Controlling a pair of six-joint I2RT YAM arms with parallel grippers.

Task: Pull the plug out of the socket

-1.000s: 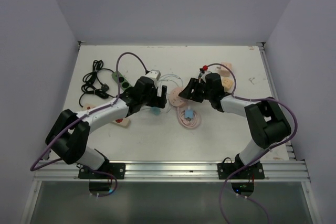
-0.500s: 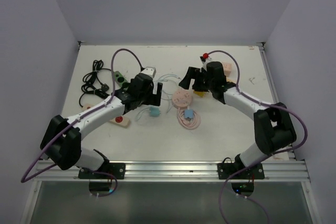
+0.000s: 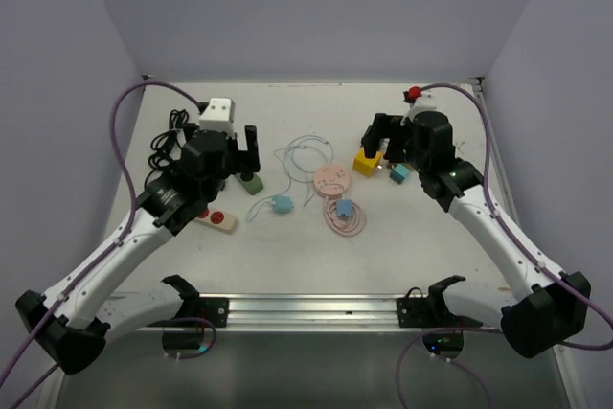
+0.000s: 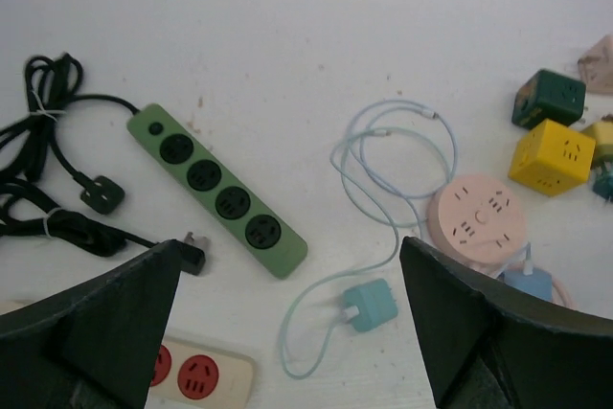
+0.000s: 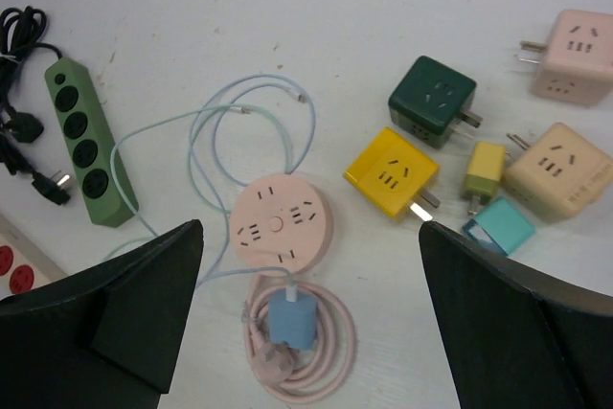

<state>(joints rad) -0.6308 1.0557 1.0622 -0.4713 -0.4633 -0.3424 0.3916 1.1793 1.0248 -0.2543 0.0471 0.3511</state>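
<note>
Blue plug (image 5: 290, 318), long axis aimed at pink socket (image 5: 278, 227), L tool (image 4: 292, 246), R tool (image 5: 311, 227) wide open, empty

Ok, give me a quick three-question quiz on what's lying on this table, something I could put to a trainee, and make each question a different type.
1. How many outlets does the green power strip have?
2. True or false: a plug sits in one of the strip's outlets.
3. Which plug sits against the edge of the round pink socket? A) black B) blue C) yellow

Key
1. Four.
2. False: all of its outlets are empty.
3. B: the blue plug, with a pink cable coiled under it.
</note>
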